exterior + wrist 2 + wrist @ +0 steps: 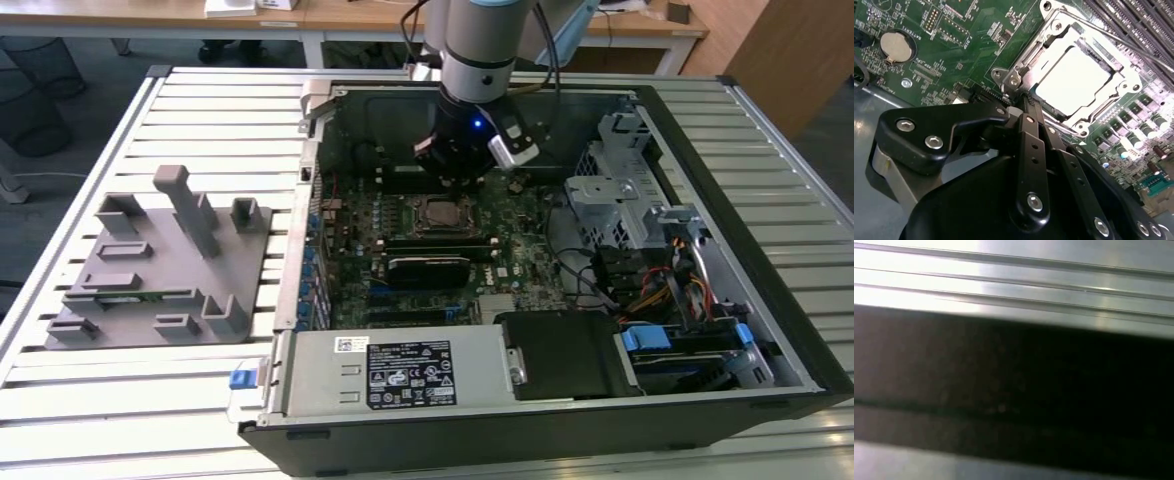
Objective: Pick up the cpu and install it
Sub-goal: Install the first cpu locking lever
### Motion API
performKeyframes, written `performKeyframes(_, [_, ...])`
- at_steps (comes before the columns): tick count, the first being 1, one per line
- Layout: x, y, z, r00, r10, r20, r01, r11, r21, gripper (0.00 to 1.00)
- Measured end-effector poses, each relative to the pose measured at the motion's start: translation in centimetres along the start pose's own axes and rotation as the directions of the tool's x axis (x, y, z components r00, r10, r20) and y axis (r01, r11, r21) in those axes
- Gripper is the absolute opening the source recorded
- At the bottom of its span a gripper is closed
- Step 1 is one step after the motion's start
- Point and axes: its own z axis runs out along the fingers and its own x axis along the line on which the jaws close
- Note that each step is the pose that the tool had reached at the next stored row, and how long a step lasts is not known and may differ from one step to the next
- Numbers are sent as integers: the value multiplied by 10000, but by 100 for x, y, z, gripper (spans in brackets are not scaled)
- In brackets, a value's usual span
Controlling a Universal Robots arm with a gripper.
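In the exterior view the arm reaches down into the open computer case (694, 250) on the slatted tabletop (200, 110), with the tool (454, 172) hanging just above the motherboard (514, 235) near the socket (438, 214). In the second wrist view the cpu (1079, 81) lies flat in the socket's metal frame (1004, 80), its pale top bright under the light, just beyond the tool's black linkage (1031, 150). The tool's fingers are together, and the grey fixture (154, 265) sits on the tabletop at the exterior view's left.
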Motion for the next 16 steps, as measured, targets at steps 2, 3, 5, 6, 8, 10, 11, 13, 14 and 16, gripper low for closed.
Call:
performKeyframes(2, [-4,0,3,10000,-1,-9,1,10000,12,11])
performKeyframes(3, [-4,0,4,10000,-1,-9,1,10000,9,11])
performKeyframes(5, [-4,1,-3,10000,-2,-5,2,10000,-10,11])
performKeyframes(6, [-6,3,-7,10000,-3,6,3,10000,-36,11])
performKeyframes(8, [-6,3,-26,10000,-5,4,5,10000,-50,11])
performKeyframes(10, [-4,2,-31,10000,-4,-3,4,10000,-50,11])
performKeyframes(11, [-4,2,-31,10000,-3,-3,3,10000,-51,11])
performKeyframes(13, [-4,0,-31,10000,-3,-3,3,10000,-49,11])
performKeyframes(14, [-4,-1,-29,10000,-3,-4,3,10000,-48,11])
performKeyframes(16, [-4,-2,-24,10000,-2,-12,2,10000,-35,11])
